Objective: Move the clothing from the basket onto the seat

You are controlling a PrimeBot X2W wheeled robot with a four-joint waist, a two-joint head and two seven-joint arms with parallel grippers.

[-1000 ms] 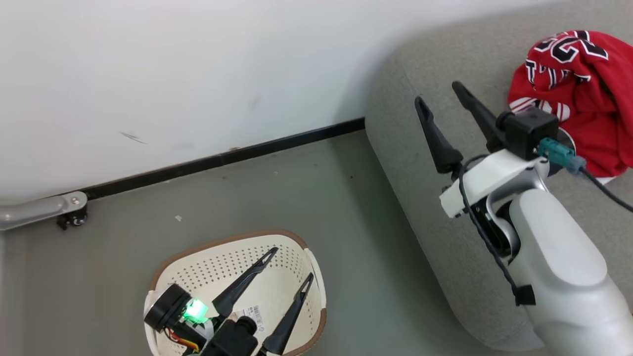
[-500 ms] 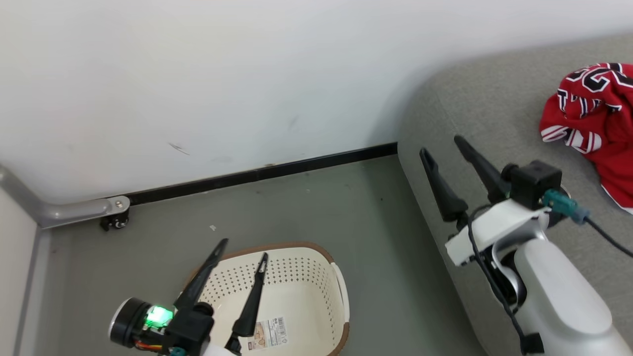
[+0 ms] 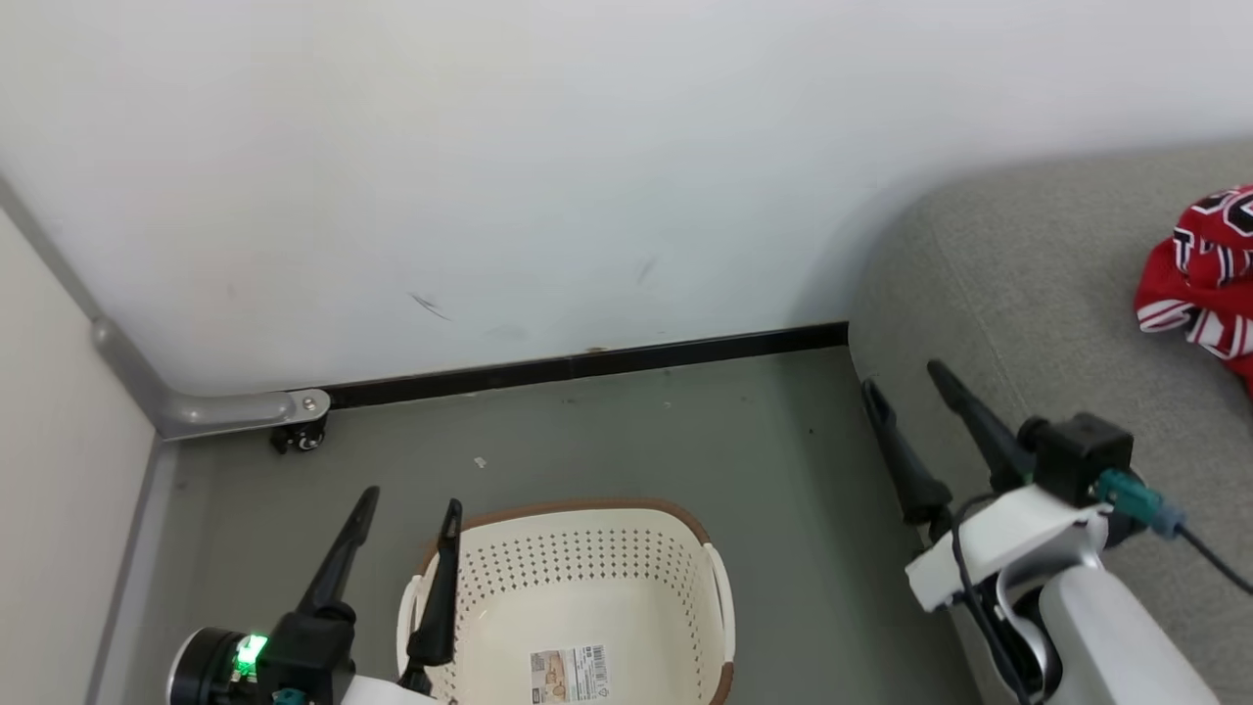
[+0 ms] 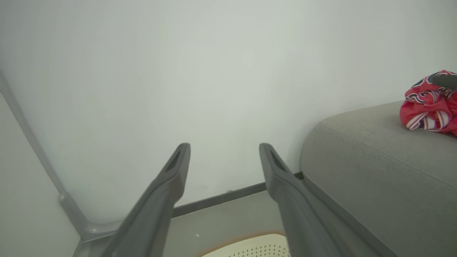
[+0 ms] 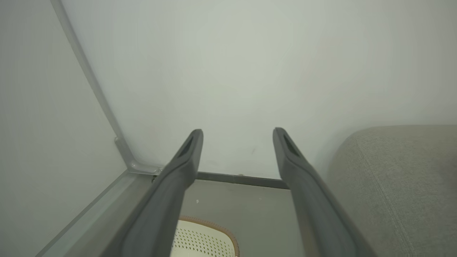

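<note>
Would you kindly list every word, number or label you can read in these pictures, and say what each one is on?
Sticker on the bottom of the basket: small print, too small to read.
Red jersey on the sofa: black, white-edged characters, crumpled and cut off at the picture's edge, not readable.
No text is clear enough to quote.

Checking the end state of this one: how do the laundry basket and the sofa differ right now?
The laundry basket is cream perforated plastic with a brown rim; the sofa is grey fabric. The basket holds no clothing, while the sofa carries the red jersey. The basket is far smaller than the sofa. Both stand on the grey floor near the white wall.
</note>
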